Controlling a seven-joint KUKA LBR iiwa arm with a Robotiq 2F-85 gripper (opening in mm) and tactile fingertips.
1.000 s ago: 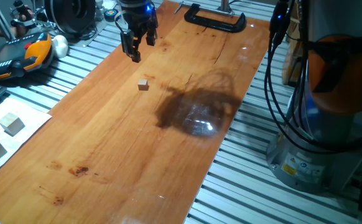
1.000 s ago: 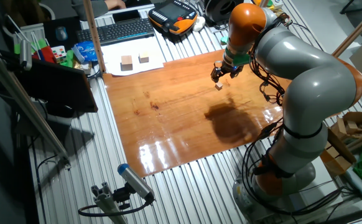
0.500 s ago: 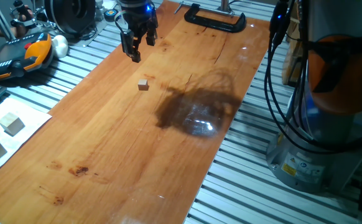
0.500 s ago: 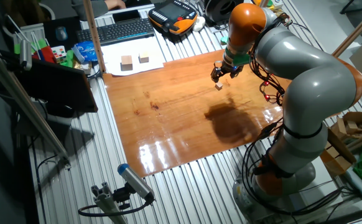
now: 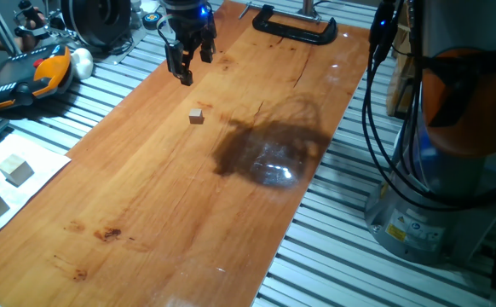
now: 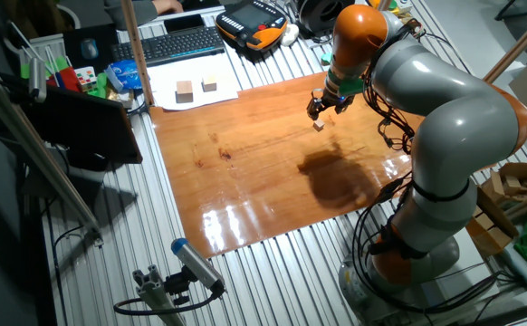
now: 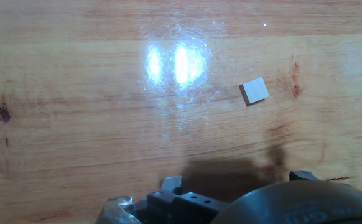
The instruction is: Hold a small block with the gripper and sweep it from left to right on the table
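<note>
Small block (image 5: 197,117) lying alone on the glossy tabletop (image 5: 146,213), beside a dark shadow patch | claw (image 5: 186,66) hovering above the board, apart from the block, fingers spread and gripping nothing | two larger pale cubes (image 5: 1,183) sitting on white paper off the board's edge

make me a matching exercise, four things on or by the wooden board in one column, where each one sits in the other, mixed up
Things:
1. tiny tan wooden cube
2. black two-fingered gripper
3. black C-clamp
4. two larger pale wooden cubes

Places:
A. on white paper off the board
B. raised above the board, jaws empty
C. alone on the reddish-brown wooden board
D. at the board's far end

Pairs: 1-C, 2-B, 3-D, 4-A
</note>
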